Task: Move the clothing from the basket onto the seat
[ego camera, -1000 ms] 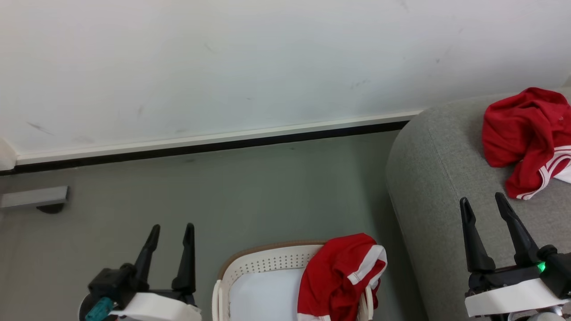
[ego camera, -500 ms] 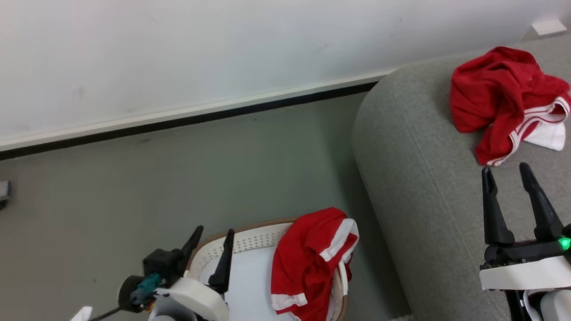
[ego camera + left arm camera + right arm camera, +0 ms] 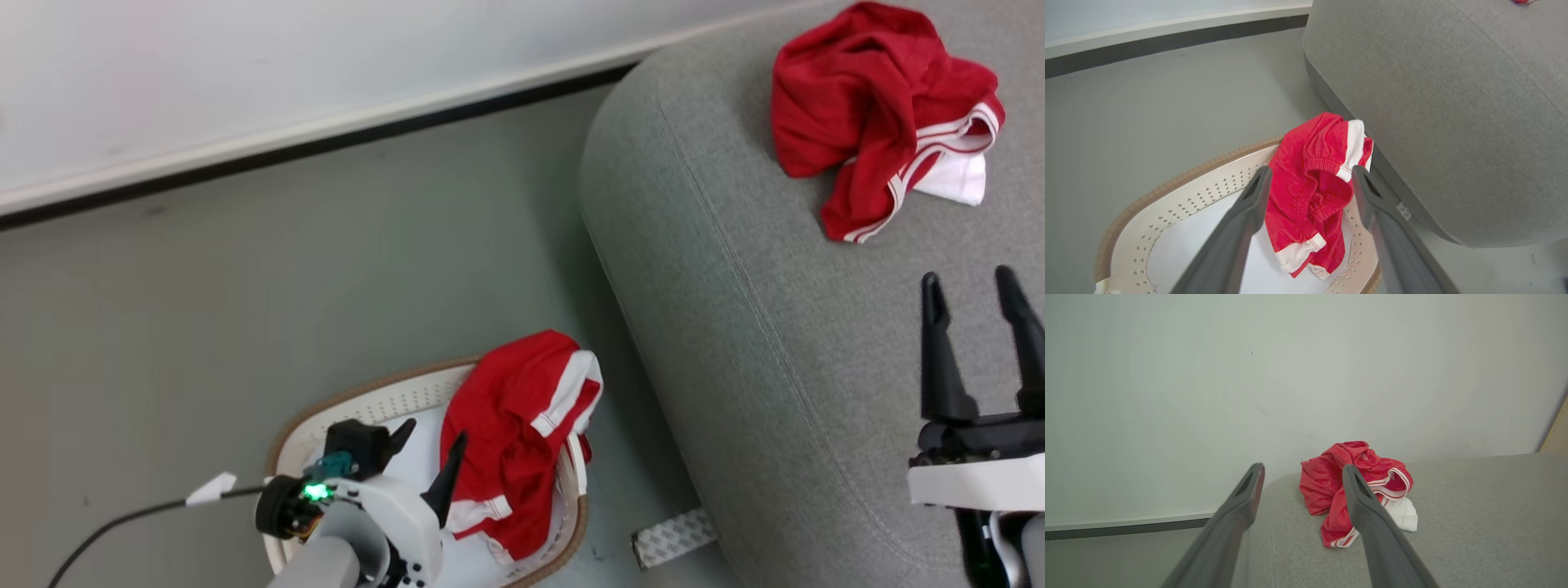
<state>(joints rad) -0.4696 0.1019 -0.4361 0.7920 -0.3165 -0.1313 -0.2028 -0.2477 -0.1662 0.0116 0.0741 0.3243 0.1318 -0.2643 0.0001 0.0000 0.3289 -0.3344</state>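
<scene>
Left claw [image 3: 433, 433] hangs wide open and empty over the basket [image 3: 375, 400], lined up on the red shorts [image 3: 510, 425] draped over the side nearest the sofa [image 3: 735, 327]; I judge that sets me up to drop and pinch the bunched waistband. Right claw [image 3: 967, 276] is spread just as wide, holding nothing, parked above the cushion out of the way. 1 red garment [image 3: 865, 106] already lies crumpled on the sofa, so the shorts look like the last piece to carry.
</scene>
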